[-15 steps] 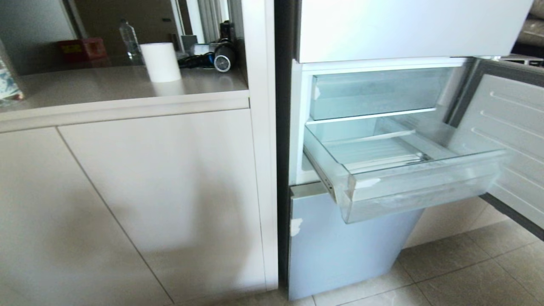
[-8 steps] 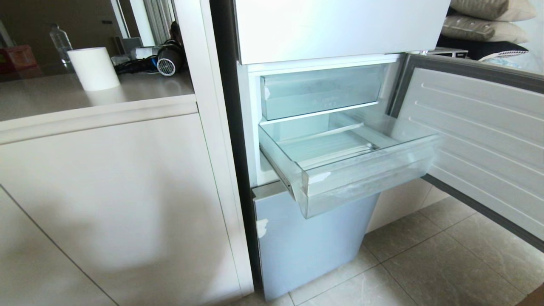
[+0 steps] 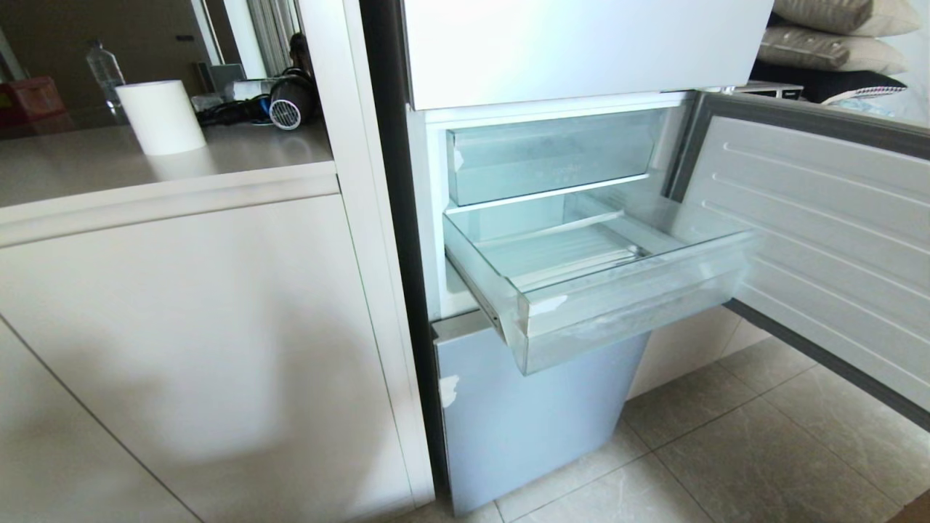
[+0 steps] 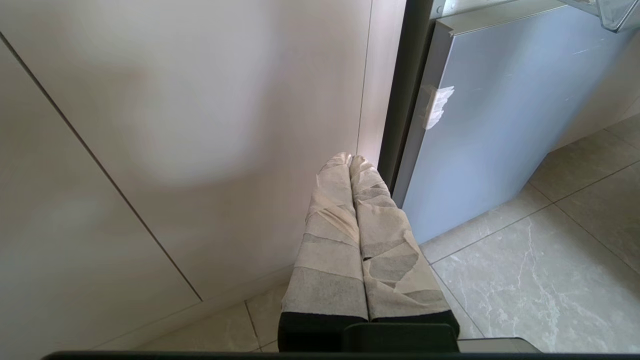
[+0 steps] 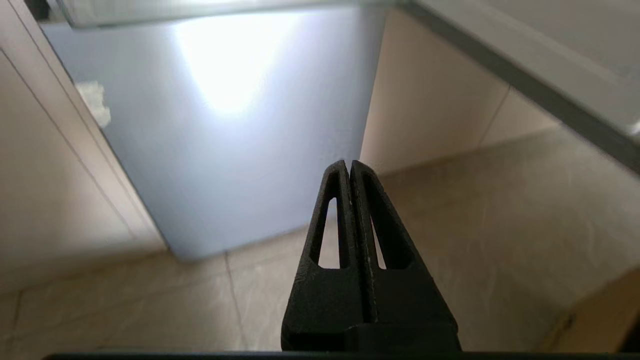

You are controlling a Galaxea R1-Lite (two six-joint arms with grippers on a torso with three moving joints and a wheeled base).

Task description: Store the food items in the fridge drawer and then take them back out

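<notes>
Head view: the fridge drawer (image 3: 610,305) is pulled out from the open fridge, its tall frosted front toward me and a white tape scrap (image 3: 546,304) at its front left corner; I can see nothing lying in its clear tray; the shorter clear bin (image 3: 552,156) sits pushed in just above it; the open fridge door (image 3: 821,240) stands to the right with its ribbed inner side showing; below the drawer is a closed pale blue-grey panel (image 3: 530,428) with a chipped white patch on its left edge; left of the fridge, a white cabinet (image 3: 182,327) under a counter carrying a white paper roll (image 3: 161,116), a clear bottle (image 3: 103,69) and a dark hair dryer (image 3: 287,102); grey floor tiles (image 3: 726,465) lower right; neither of my arms shows here, and no red fruit either. Left wrist view: my left gripper (image 4: 350,159), fingers wrapped in pale tape, is pressed together and holds nothing; it hangs low in front of the seam between cabinet and blue-grey panel, above the tiles. Right wrist view: my right gripper (image 5: 347,164), bare black fingers, is pressed together and empty; it points at the lower blue-grey panel near the floor, with the drawer's underside at the upper edge.
</notes>
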